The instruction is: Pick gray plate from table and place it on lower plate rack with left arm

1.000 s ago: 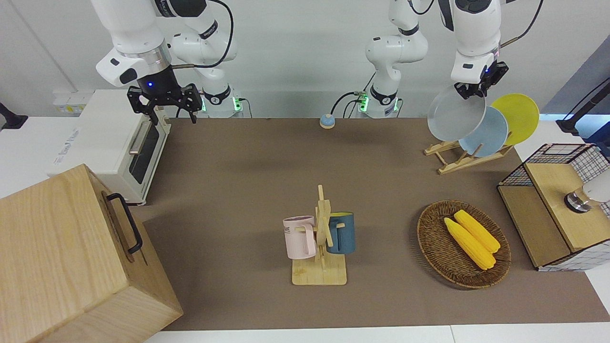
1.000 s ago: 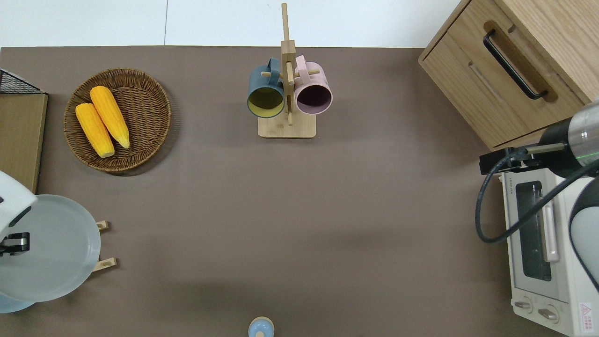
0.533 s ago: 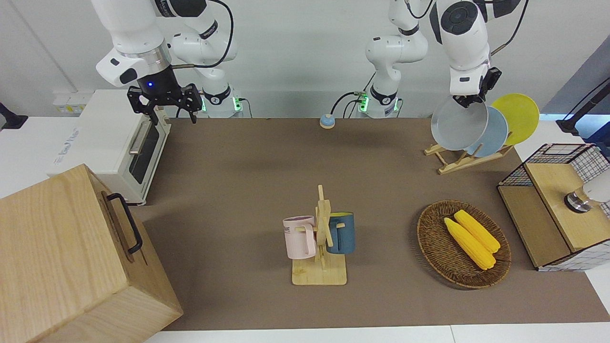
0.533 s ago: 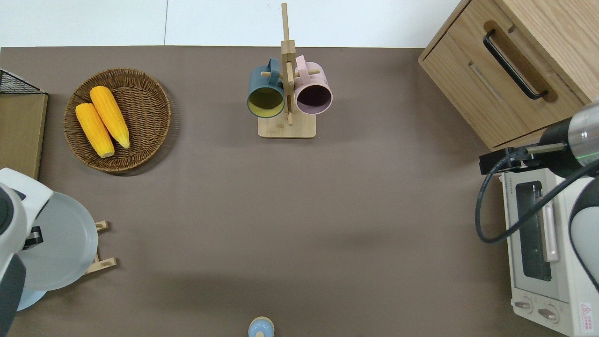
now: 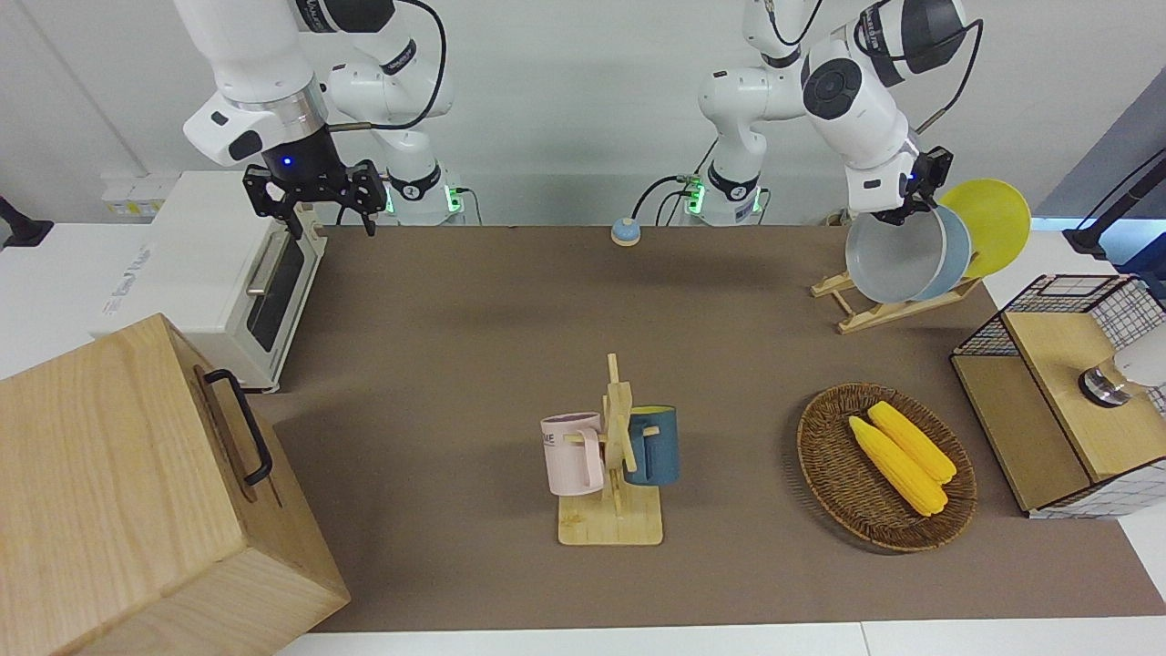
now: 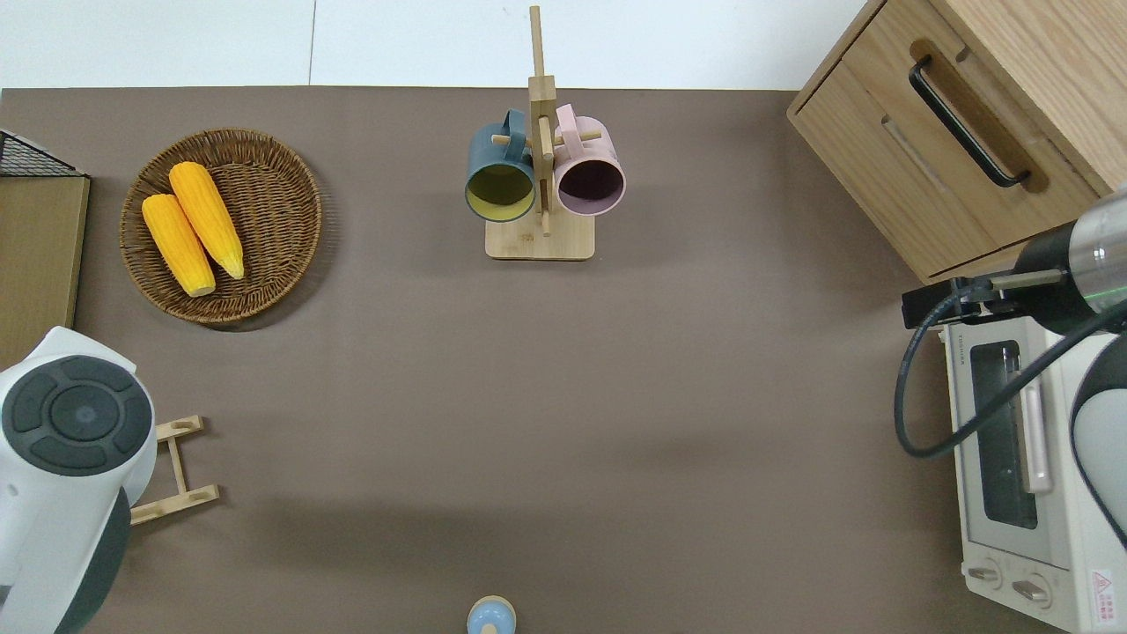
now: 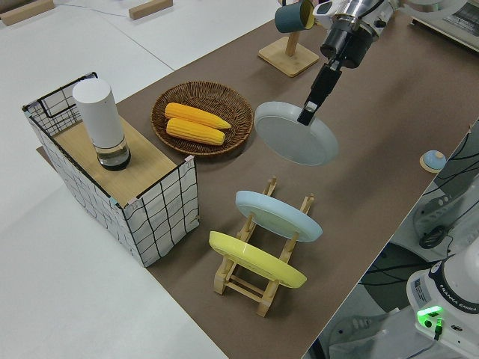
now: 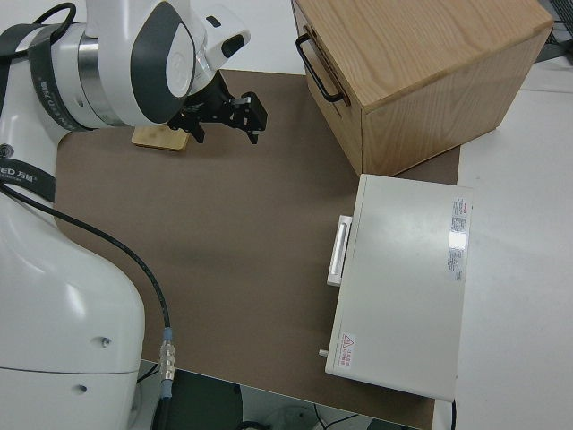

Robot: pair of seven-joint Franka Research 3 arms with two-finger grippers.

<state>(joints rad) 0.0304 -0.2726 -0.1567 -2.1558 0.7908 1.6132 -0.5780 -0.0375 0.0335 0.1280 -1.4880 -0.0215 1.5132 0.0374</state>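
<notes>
We see two white jointed arms, the left arm [image 5: 852,87] and its twin the right arm [image 5: 264,82], each with dark gray round joint caps and black cables looping alongside. Each ends in a small black two-finger gripper. A blue light glows above the right gripper [image 5: 314,196]; green lights, apparently status lamps, mark both bases.

Plain pale wall [image 5: 565,82] past the tabletop, white surfaces [image 7: 90,299] all round, soft even light.
</notes>
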